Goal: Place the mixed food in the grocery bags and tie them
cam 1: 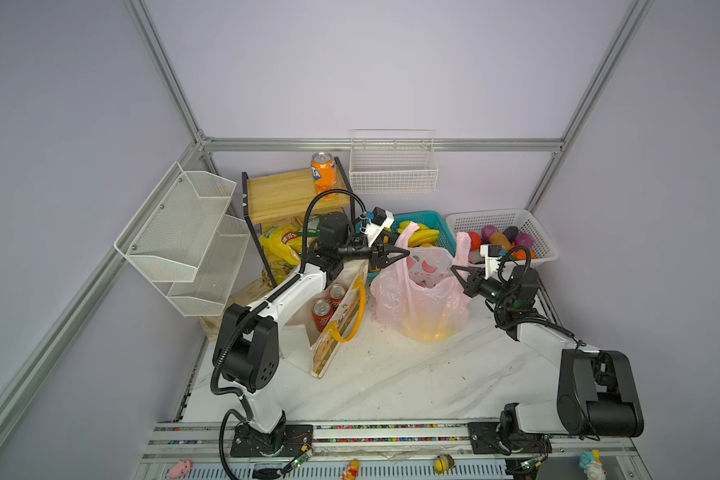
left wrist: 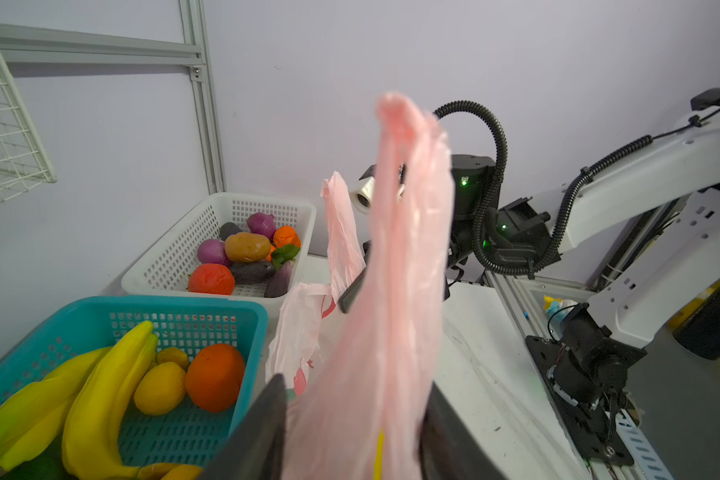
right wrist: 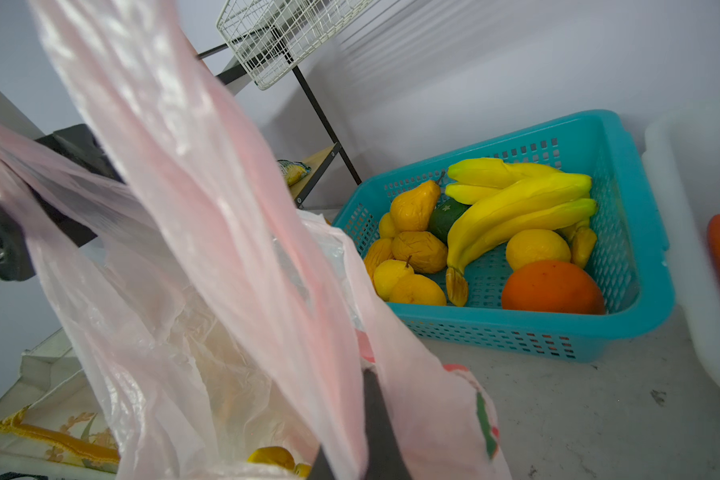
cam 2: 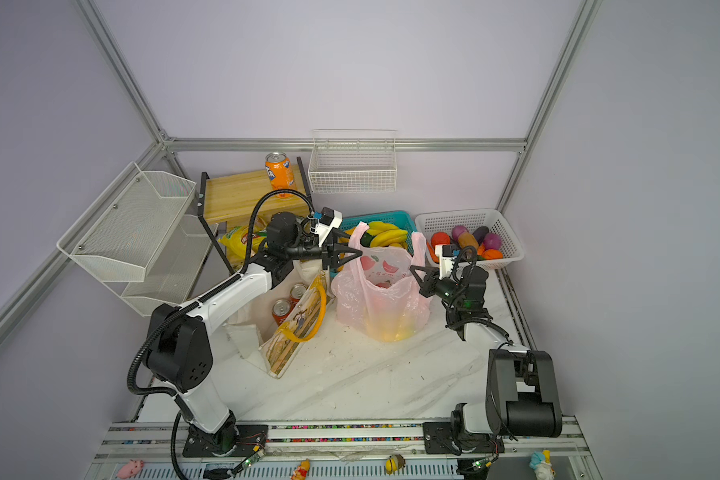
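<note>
The pink bag (cam 1: 420, 303) (cam 2: 379, 299) stands in the middle of the table, with yellow fruits (cam 1: 429, 328) (right wrist: 271, 457) showing through its bottom. My left gripper (cam 1: 404, 251) (left wrist: 356, 382) is closing on the bag's left handle (left wrist: 404, 232), whose plastic fills the gap between the jaws. On the other side, my right gripper (cam 1: 458, 271) (right wrist: 362, 386) is shut on the right handle (cam 1: 462, 245), and plastic drapes over its fingers. Under my left arm the white canvas tote (cam 1: 337, 332) with yellow handles holds two red cola cans (cam 1: 321, 311) (cam 1: 336, 293).
Behind the pink bag is a teal basket (cam 1: 437, 218) of bananas and other fruit, with a white basket (cam 1: 504, 218) of vegetables to its right. A wooden shelf (cam 1: 283, 195) carries an orange soda can (cam 1: 323, 174), with yellow snack packets (cam 1: 281, 243) below. Wire racks (cam 1: 184, 237) hang on the left.
</note>
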Controlling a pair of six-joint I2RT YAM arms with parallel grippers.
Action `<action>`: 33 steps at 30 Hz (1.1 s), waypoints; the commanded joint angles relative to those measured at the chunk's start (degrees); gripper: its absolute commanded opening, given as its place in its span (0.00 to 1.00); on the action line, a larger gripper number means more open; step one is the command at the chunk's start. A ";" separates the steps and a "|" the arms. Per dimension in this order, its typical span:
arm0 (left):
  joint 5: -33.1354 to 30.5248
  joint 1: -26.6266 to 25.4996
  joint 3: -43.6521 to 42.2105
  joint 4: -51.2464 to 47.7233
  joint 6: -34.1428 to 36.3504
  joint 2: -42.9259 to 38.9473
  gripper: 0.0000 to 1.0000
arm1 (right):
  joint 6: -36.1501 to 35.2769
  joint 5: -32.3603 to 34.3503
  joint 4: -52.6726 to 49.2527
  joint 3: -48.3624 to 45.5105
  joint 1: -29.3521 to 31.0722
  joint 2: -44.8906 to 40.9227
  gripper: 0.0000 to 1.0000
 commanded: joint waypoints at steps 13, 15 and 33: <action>-5.83 -2.43 2.77 -23.41 15.16 -8.73 0.00 | -4.43 -4.14 -6.45 4.96 3.23 -4.96 0.00; -8.05 -3.24 3.77 -29.10 18.47 -10.45 0.00 | -4.14 -4.17 -7.68 5.75 4.53 -5.19 0.00; -22.01 -10.38 19.02 -52.22 40.55 -4.33 0.00 | -11.07 -1.75 -18.41 7.33 8.25 -6.32 0.00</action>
